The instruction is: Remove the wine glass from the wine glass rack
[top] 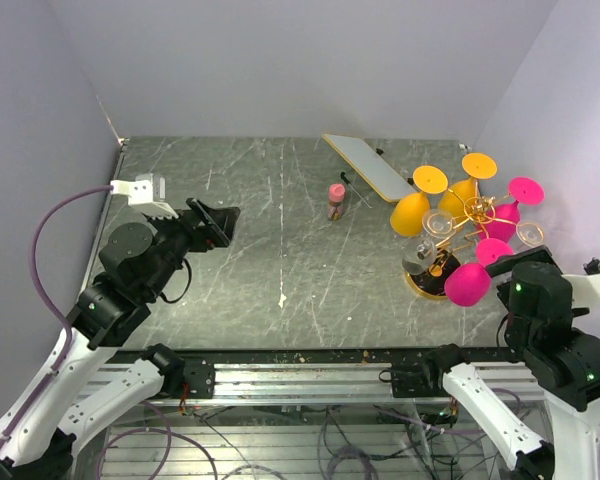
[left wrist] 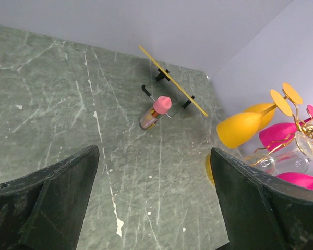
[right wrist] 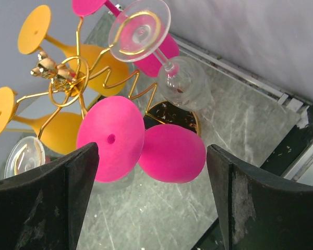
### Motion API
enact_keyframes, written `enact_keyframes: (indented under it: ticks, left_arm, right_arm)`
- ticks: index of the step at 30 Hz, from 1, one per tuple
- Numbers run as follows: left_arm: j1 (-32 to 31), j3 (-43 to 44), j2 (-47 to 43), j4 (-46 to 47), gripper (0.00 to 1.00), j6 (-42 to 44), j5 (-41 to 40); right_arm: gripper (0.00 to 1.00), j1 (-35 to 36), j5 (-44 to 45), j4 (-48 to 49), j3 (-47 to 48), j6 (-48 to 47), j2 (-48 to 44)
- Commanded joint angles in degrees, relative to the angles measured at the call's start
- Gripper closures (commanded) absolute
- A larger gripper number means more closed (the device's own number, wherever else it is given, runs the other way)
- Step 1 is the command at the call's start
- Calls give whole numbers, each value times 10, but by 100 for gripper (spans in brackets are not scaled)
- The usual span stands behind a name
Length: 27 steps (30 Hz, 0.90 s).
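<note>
- left gripper (top: 208, 222) (left wrist: 154, 156): well to the left of the wine glass rack (top: 467, 222) (left wrist: 309, 127) (right wrist: 57, 73), above bare table (top: 280, 260); its jaws stand wide apart with nothing between them
- small bottle with a pink cap (top: 336, 200) (left wrist: 155, 112): upright on the table, left of the rack, between the rack and the left gripper but nearer the rack
- flat white board (top: 370, 165) (left wrist: 172, 80): behind and left of the rack, held tilted on black clips; its near end lies close to the rack's orange glasses
- the rack: at the right side of the table, gold wire arms spreading from a central post over a round dark base with a gold rim; every glass in view hangs from an arm
- two orange wine glasses (top: 412, 212) (left wrist: 245, 127) (right wrist: 62, 130): on the rack's left and far side
- clear wine glasses (top: 425, 250) (right wrist: 185, 83): hung between the coloured ones
- near pink wine glass (top: 467, 285) (right wrist: 172, 153): on the rack's near side, bowl low beside the base, foot caught in a wire arm; a second pink glass (top: 510, 205) hangs on the far right side
- right gripper (top: 510, 268) (right wrist: 152, 151): just in front of the rack's near side; fingers spread wide, holding nothing; in the wrist view the near pink wine glass sits framed between them, apart from both
</note>
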Motion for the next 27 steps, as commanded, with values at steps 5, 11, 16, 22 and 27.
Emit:
enact_keyframes:
  ticks: [5, 11, 16, 22, 27]
  left_arm:
    - [5, 1, 9, 31, 2, -11, 32]
    - [4, 1, 11, 34, 2, -2, 33]
    - [5, 1, 18, 39, 2, 0, 39]
    - [4, 6, 30, 40, 2, 2, 43]
    - [4, 8, 33, 37, 2, 0, 44]
  right_arm:
    - [20, -3, 45, 22, -58, 109, -7]
    - [23, -3, 45, 52, -77, 105, -4]
    - [24, -3, 49, 74, -94, 110, -2]
    - [32, -3, 50, 76, -108, 140, 8]
    - [40, -3, 53, 42, -104, 179, 19]
